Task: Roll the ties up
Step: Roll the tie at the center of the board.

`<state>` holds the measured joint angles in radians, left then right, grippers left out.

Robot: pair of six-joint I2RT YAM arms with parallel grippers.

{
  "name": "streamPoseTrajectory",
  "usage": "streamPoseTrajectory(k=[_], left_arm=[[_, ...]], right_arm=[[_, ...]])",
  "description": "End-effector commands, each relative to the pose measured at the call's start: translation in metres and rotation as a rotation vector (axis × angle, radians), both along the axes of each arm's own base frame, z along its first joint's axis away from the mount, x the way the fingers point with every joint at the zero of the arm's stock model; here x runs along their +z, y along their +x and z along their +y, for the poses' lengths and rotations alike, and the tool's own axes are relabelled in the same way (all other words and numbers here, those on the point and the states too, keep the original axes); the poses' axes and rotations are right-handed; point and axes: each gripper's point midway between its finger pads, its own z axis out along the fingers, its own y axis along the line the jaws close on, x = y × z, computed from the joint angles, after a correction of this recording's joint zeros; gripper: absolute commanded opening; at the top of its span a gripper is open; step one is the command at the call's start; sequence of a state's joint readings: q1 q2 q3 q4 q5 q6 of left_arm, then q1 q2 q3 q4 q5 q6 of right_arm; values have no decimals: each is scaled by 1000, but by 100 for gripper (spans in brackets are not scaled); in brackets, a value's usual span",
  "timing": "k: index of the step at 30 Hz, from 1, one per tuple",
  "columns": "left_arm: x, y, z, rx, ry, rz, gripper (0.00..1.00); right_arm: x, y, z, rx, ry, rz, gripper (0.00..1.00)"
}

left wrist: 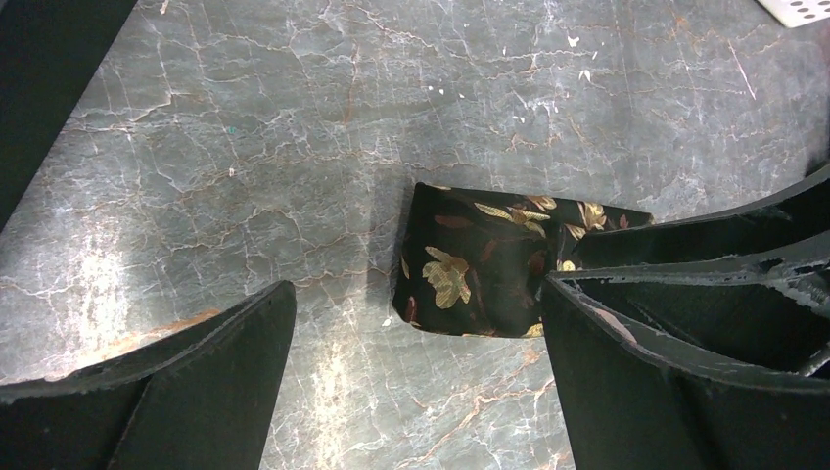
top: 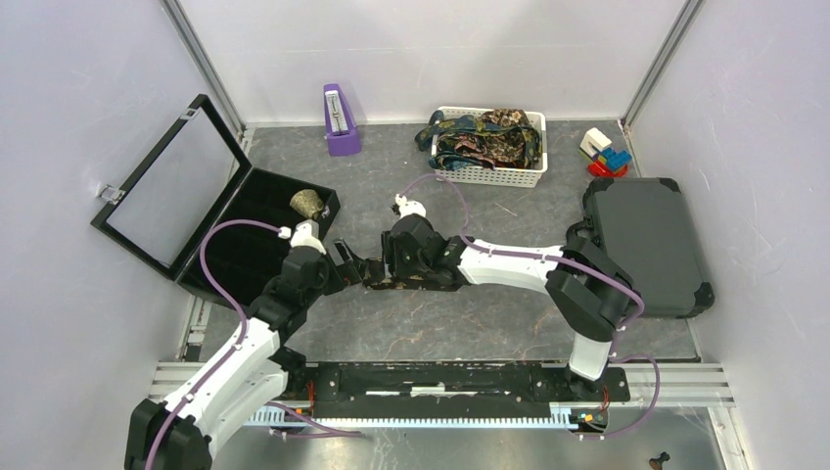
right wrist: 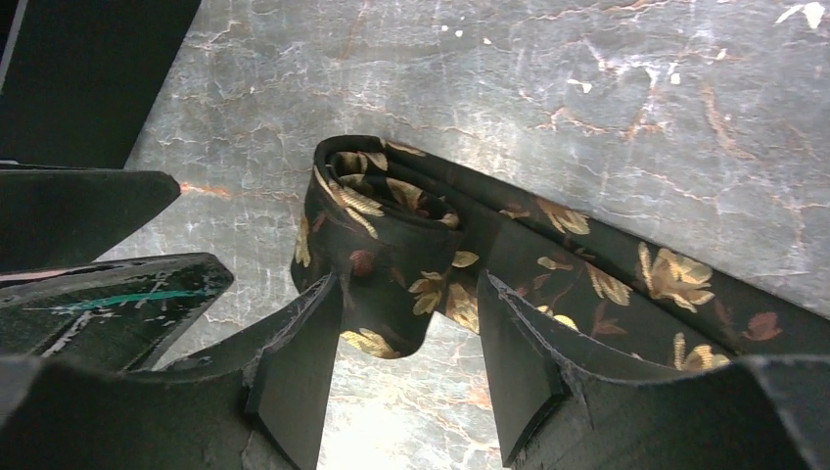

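A dark tie (right wrist: 382,225) with gold and red leaves lies on the marble table, its near end wound into a small roll. The flat tail (right wrist: 666,284) runs off to the right. My right gripper (right wrist: 411,352) straddles the roll, and both fingers are closing on it. From above, that tie (top: 416,282) shows as a dark strip under the right gripper (top: 384,269). My left gripper (left wrist: 416,392) stands wide open just short of the roll (left wrist: 470,259), holding nothing. In the top view the left gripper (top: 345,262) sits right beside the right one.
A white basket (top: 489,174) at the back holds several more ties (top: 489,139). An open black case (top: 254,211) at the left contains one rolled tie (top: 308,203). A purple object (top: 340,119) stands at the back. At the right are a grey case (top: 646,240) and toy blocks (top: 604,152).
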<state>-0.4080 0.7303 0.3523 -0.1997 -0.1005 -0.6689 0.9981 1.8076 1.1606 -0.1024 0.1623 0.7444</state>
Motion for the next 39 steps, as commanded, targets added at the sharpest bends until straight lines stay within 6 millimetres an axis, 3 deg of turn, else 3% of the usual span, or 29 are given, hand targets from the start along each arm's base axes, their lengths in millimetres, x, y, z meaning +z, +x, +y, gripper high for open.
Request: streamPoseTrajectory(k=[1,12,23,30,39], left_arm=[[5,5,-3,-9,-21,-33,99],[-4,0,-14,-57,-57,-2,97],[-9,1,-32,-139,-102,7,97],[-11,8,-40,-172,-113,-11,96],[-5,18,-46,-198,-110,-49,96]], right_arm=[[17,6,21,4,62,-25,59],[-5,11,13,-12,17,-25,43],[-29,12,-6,-15,-6,8,41],[-37,13,-7,-2,15,18,41],[-31,21,-10,-3,40,13,41]])
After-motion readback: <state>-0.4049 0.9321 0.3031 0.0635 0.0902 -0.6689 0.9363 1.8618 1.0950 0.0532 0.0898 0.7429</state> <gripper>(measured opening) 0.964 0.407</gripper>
